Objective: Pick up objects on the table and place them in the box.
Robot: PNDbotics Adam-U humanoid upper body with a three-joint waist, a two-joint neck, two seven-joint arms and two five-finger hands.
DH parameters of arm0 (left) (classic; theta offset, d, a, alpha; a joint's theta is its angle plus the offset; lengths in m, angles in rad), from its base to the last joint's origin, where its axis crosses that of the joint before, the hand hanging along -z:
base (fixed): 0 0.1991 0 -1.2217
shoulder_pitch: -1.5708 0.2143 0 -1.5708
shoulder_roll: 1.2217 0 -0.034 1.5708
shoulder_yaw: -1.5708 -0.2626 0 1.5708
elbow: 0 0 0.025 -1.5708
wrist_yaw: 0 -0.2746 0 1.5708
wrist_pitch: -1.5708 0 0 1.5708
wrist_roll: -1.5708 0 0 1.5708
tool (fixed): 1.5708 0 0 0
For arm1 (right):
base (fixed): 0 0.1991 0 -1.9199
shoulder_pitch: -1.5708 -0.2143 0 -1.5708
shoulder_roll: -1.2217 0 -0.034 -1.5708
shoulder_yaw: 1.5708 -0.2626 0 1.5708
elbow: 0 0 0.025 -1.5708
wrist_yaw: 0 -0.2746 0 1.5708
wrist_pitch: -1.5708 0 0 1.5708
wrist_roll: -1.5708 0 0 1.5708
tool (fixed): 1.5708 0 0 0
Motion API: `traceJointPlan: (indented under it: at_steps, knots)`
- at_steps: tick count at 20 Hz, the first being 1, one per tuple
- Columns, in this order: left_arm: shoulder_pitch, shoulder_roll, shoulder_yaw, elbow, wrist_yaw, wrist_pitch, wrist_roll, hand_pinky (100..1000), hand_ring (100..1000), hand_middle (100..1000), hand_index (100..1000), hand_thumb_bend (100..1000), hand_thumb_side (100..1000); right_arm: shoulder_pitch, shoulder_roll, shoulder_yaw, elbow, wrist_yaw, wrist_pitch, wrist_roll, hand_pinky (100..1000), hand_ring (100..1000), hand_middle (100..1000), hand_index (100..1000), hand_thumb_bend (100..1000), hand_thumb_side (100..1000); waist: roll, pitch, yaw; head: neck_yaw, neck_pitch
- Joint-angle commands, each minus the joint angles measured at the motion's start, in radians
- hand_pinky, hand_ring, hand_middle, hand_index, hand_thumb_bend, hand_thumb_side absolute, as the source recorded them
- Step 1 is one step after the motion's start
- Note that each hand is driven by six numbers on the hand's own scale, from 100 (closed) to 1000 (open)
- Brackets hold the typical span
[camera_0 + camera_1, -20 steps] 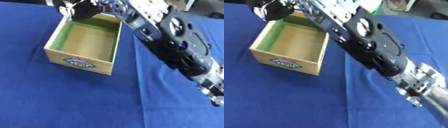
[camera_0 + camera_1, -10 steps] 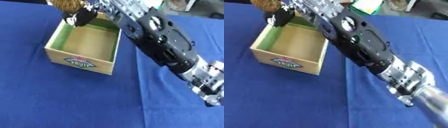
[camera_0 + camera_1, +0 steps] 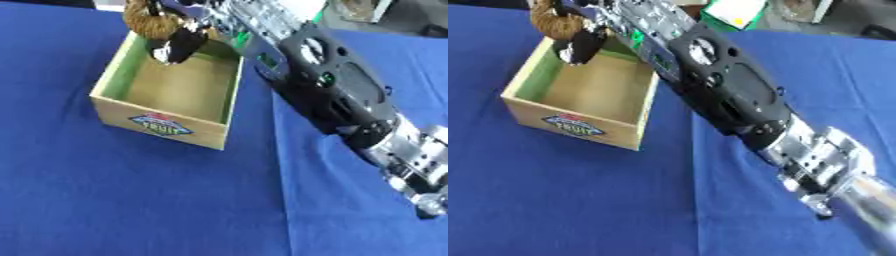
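Observation:
A wooden box with green inner walls and a label on its front stands on the blue cloth at the upper left. My right arm reaches across from the lower right to the box's far end. There my right hand is shut on a brown furry thing, which hangs just above the far left part of the box opening. The box floor that shows is bare. My left hand is in no view.
The blue cloth table spreads around the box. A green and white object and a brownish thing lie past the far edge. My black and silver forearm crosses the space right of the box.
My right hand has come down and a little to the right with the brown furry thing, from beyond the box's far wall to above its opening. The box has stayed put.

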Motion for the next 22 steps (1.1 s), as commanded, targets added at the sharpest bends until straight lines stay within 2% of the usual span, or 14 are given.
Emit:
traceJointPlan:
  at_steps: [1,6,14,17,19,22]
  knots:
    - [-0.005,0.025,0.004,-0.017,0.007,0.0,-0.004,555,510,556,726,100,604,-0.017,-0.005,-0.023,0.029,-0.046,-0.029,0.044,584,575,445,471,100,456,0.011,-0.014,-0.001,-0.003,0.003]
    - [-0.004,0.024,0.003,-0.017,0.01,0.0,-0.006,555,509,556,726,100,603,-0.036,0.02,-0.048,0.15,-0.097,-0.057,0.124,631,621,478,487,100,466,0.012,-0.013,0.0,-0.006,0.003]
    - [-0.002,0.022,0.002,-0.017,0.013,0.002,-0.009,555,509,557,726,100,606,-0.056,0.051,-0.091,0.242,-0.029,-0.095,0.244,695,700,550,572,100,495,0.015,-0.013,0.0,-0.004,0.001]
    - [-0.001,0.021,0.002,-0.017,0.014,0.003,-0.011,555,509,557,726,100,607,-0.058,0.055,-0.097,0.248,0.01,-0.11,0.276,755,779,671,687,100,708,0.016,-0.014,-0.001,-0.005,0.001]
    - [-0.002,0.021,0.002,-0.017,0.015,0.003,-0.011,555,509,557,726,100,608,-0.057,0.055,-0.102,0.245,0.035,-0.118,0.282,781,808,728,732,100,798,0.017,-0.014,-0.001,-0.004,0.001]
    - [-0.001,0.02,0.002,-0.017,0.014,0.004,-0.013,556,509,557,727,100,609,-0.054,0.053,-0.105,0.239,0.056,-0.128,0.294,812,843,775,792,100,806,0.017,-0.014,-0.002,-0.003,0.002]
